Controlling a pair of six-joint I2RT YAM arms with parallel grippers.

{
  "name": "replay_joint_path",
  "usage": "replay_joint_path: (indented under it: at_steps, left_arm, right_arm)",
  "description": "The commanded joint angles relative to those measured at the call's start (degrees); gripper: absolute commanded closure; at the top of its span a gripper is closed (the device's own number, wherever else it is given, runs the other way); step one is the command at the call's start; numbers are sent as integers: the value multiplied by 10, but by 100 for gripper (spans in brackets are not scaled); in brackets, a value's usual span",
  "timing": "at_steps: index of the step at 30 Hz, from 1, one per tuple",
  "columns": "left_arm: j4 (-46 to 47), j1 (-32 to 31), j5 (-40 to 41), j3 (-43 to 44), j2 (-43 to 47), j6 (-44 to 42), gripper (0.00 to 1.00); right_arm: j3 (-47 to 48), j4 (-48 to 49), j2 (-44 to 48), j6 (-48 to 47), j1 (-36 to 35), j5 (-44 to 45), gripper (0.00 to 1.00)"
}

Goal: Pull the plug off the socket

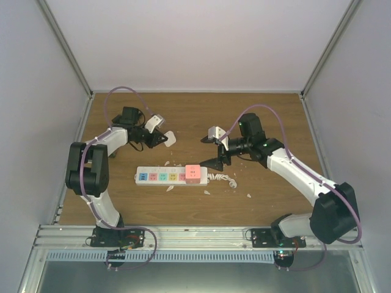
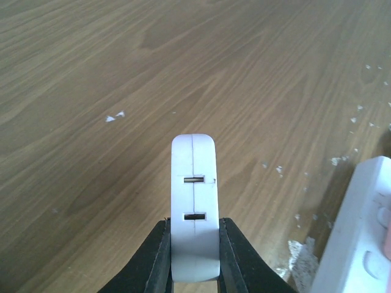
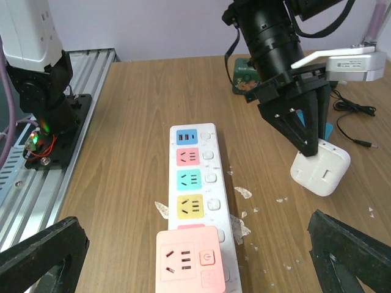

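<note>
Left end effector (image 2: 194,227) grips plug (image 2: 194,171) — socket (image 1: 168,176) apart.

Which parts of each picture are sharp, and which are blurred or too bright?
Top external: even, soft light, weak shadows, fine detail lost. Left wrist: the plug is sharp, the socket at the right edge bright and soft. Right wrist: the socket faces are sharp, the right fingers in the bottom corners dark and blurred.

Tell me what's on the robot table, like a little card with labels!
plug: white, off the socket, in the left gripper
left gripper: shut on the plug
right gripper: open, near the pink block
socket: long white strip, coloured faces, lying on the table
pink block: on the socket's end by the cord
</note>
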State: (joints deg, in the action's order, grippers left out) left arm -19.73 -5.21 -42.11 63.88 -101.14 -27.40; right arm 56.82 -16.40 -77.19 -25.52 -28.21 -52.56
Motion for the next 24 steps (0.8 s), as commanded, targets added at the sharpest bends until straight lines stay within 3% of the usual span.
replay_joint_path:
  at_steps: [1, 12, 24]
  left_arm:
    - [21, 14, -5, 34, -31, 16, 97]
    - [9, 27, -11, 85, -95, 29, 96]
    - [2, 49, -19, 117, -140, 48, 88]
  right_arm:
    - [-10, 13, 5, 5, 4, -5, 0]
    - [-14, 14, -2, 2, 4, -11, 0]
    - [-17, 15, -8, 2, 4, -20, 0]
